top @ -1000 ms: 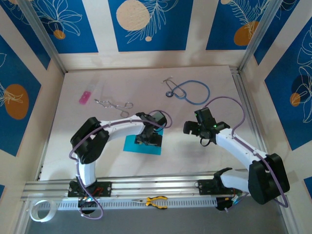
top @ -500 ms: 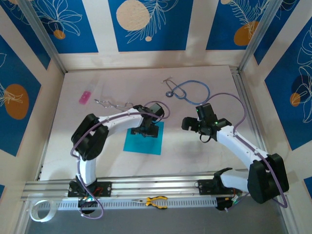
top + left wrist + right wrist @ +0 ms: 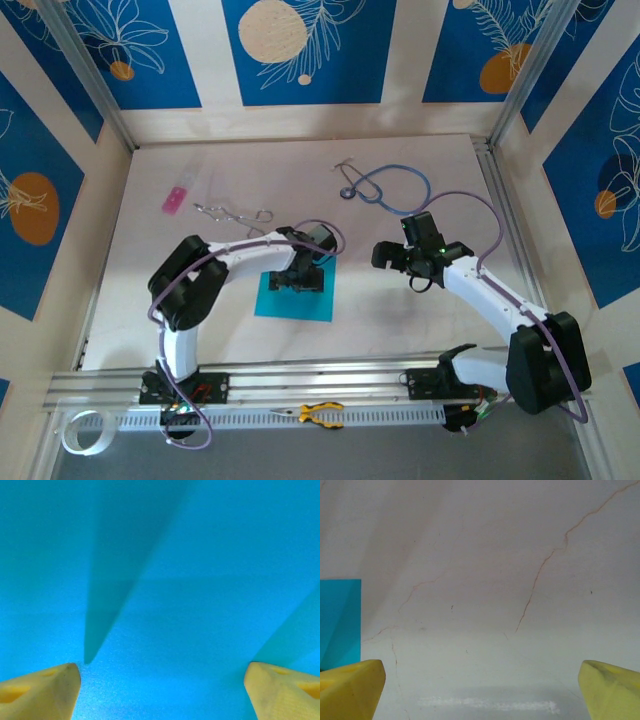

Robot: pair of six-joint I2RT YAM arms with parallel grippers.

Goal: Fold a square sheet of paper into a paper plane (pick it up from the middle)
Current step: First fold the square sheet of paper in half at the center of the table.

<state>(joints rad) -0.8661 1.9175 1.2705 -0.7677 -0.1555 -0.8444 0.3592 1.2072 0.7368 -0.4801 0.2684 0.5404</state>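
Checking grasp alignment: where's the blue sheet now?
Top view: the square sheet of paper lies flat on the table, just left of centre, under the open left gripper.

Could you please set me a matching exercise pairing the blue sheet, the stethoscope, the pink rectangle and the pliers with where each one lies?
1. square sheet of paper
2. stethoscope
3. pink rectangle
4. yellow-handled pliers

a. at the near edge
b. far side, left
c. far side, right of centre
d. beneath the left fingers

Pairs: 1-d, 2-c, 3-b, 4-a.
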